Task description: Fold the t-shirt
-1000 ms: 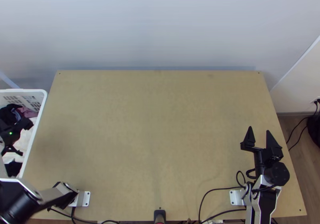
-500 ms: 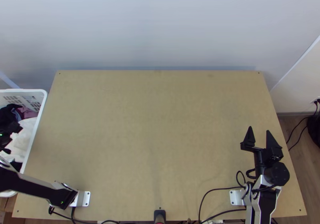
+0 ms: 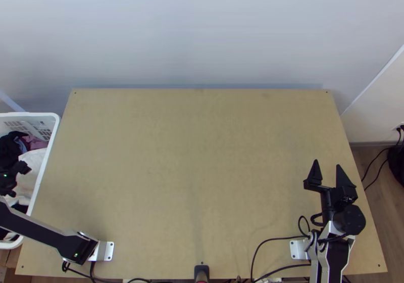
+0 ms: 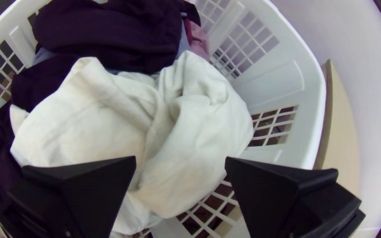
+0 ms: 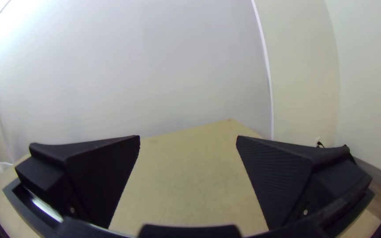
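Left gripper hangs, fingers apart, over bunched white cloth in the basket beside the table's left edge. Right gripper, fingers apart, is near the right edge. Dark cloth fills the basket's far end.

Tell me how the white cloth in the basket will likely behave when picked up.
The white cloth looks floppy: it lies bunched in soft creases, so it would probably droop from any pinch. It may tug the dark cloth, since the two lie against each other.
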{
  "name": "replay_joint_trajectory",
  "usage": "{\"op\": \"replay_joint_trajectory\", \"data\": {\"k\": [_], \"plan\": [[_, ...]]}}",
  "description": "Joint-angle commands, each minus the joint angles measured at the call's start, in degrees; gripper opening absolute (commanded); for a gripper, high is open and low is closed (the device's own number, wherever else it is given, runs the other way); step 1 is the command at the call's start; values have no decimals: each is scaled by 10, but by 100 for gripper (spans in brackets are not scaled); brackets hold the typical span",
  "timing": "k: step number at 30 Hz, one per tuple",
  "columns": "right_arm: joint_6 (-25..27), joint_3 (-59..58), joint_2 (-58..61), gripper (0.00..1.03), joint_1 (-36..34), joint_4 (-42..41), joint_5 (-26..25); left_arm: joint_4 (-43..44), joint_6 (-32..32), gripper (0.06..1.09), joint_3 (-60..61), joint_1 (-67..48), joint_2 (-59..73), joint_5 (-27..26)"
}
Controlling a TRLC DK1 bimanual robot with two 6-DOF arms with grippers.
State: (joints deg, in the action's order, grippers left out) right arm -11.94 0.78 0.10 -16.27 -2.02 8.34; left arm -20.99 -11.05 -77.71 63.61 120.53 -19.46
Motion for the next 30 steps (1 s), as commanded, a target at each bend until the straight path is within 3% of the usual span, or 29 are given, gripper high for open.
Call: {"op": "replay_joint_trajectory", "data": {"k": [1,4,15,30], "plan": [[-4,-5,-3,99,2,5,-5,20,-15,89,-7,-1,35,1],[-4,-4,-2,99,2,5,-5,81,-12,9,7,0,30,0],[-4,-5,-2,99,3,5,-5,75,31,9,-13,-11,-160,-51],[-4,-5,-2,99,2,5,-5,75,159,9,-75,-96,-427,-52]]}}
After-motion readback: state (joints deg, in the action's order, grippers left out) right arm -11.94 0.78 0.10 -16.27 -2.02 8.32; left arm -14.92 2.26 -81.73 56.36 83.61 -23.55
